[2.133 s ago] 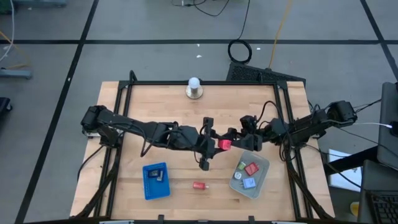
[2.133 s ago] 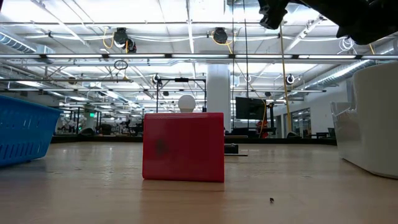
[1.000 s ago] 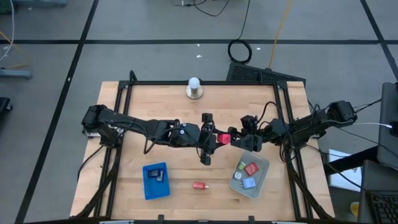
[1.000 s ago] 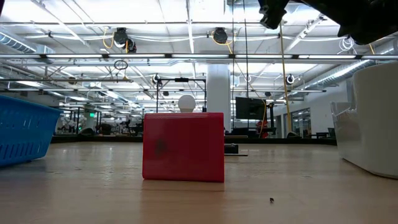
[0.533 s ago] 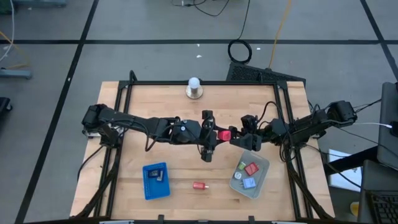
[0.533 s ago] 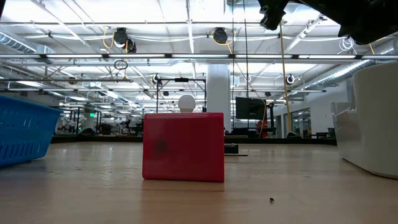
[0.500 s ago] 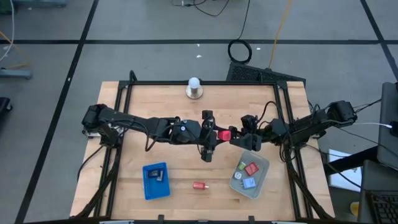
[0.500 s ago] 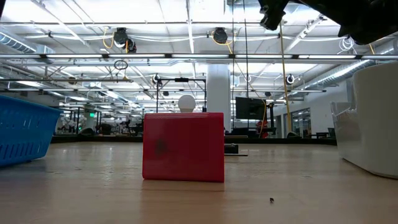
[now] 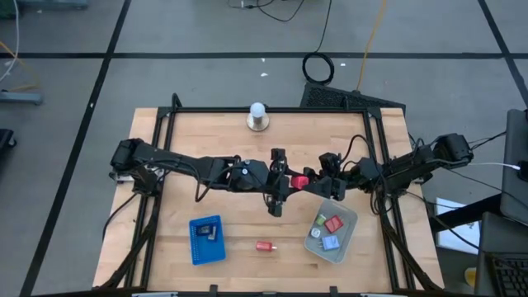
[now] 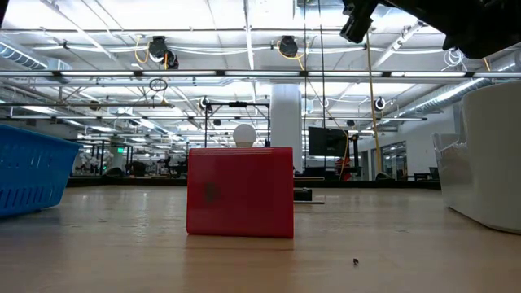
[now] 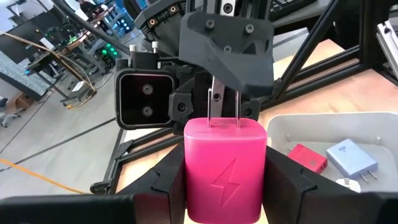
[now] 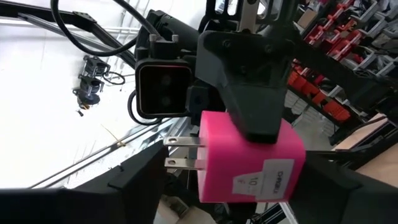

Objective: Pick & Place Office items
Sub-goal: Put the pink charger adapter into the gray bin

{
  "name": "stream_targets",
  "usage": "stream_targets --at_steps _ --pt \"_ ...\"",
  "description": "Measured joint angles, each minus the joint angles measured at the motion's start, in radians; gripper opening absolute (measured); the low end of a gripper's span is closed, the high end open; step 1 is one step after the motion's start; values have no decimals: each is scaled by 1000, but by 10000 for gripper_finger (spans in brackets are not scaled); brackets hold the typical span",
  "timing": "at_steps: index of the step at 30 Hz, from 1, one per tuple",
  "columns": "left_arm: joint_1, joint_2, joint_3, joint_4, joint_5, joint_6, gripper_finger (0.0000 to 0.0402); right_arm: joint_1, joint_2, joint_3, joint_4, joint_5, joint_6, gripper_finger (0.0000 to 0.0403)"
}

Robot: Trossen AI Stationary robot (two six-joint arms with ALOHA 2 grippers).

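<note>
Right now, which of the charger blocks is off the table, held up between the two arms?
The pink charger, gripped by the left gripper in mid-air; the red block lies on the table, others sit in the grey bin.

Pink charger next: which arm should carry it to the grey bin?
Right. The left gripper clamps the pink charger; the right gripper is at its pronged end, and the grey bin sits on the right arm's side.

Even, bright overhead light — soft shadows on the tabletop (image 9: 206, 140); the right wrist view's background glares white.
</note>
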Motion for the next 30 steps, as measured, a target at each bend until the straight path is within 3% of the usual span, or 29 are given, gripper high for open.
stream_targets --at_steps 5,12,21,30 --pt "-6 0 0 -2 1 7 149 0 0 0 3 0 2 254" --pt "-7 0 0 -6 12 -4 150 0 0 0 4 0 3 255" --pt "-8 0 -1 -22 6 -47 275 0 -3 2 13 -2 -9 250" --pt "-13 -4 -2 -49 -23 -43 292 0 -3 2 13 -8 -3 250"
